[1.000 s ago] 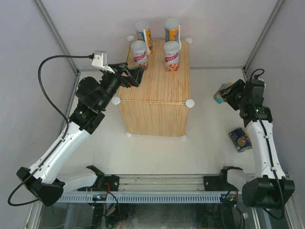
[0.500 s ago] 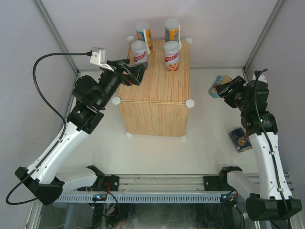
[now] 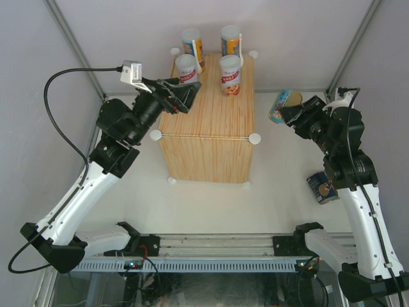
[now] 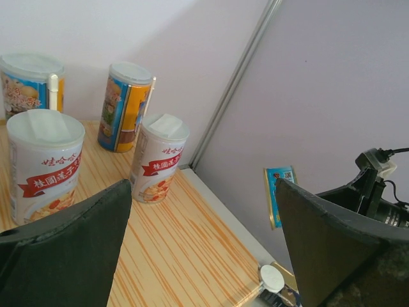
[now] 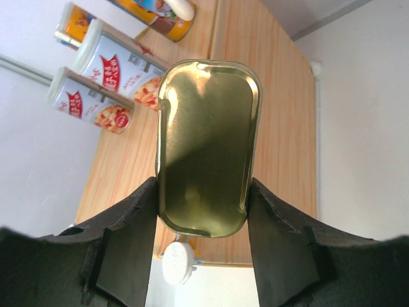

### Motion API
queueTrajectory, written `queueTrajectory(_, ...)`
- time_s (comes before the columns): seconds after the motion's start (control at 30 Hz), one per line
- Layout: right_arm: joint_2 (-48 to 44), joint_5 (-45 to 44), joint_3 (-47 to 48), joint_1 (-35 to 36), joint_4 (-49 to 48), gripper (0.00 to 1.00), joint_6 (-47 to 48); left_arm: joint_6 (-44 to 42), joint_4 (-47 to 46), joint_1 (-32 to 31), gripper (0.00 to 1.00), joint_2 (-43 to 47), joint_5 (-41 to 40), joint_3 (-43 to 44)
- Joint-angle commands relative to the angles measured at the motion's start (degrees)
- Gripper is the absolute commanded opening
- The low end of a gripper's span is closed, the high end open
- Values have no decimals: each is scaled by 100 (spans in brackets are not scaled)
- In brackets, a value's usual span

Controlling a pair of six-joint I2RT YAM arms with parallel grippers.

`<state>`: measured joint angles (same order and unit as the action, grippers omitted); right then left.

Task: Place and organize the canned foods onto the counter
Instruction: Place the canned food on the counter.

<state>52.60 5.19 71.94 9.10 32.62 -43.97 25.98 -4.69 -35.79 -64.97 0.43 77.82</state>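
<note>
While right hand (image 3: pixel 285 110) is clamping flat tin (image 3: pixel 281 103): counter (image 3: pixel 211 128) is lying frame-left of it — tin's long axis standing upright.
Left hand (image 3: pixel 182 96): hovering, spread apart.

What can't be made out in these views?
Right wrist: flat tin shows only its gold face; label faces away, right gripper covers its sides.
Top: loose can partly hidden by the right arm, label too small.
Left wrist: one blue-orange can is cut by the left edge.
</note>
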Motion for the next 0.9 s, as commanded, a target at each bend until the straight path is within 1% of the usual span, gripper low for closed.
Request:
queueTrajectory(0.0,-87,-5,438,236,-829,0,-134,277,-227,-33,97,9,279,232)
queueTrajectory(0.23,21,22,615,478,-1027,0,-251,365,-430,-38,97,89,614,70)
queueTrajectory(0.47,44,158,735,646,-1292,0,-573,373,-568,-75,97,116,921,-65)
queueTrajectory(0.87,304,204,953,1132,-2027,0,-1404,242,-744,-286,98,120,925,-263)
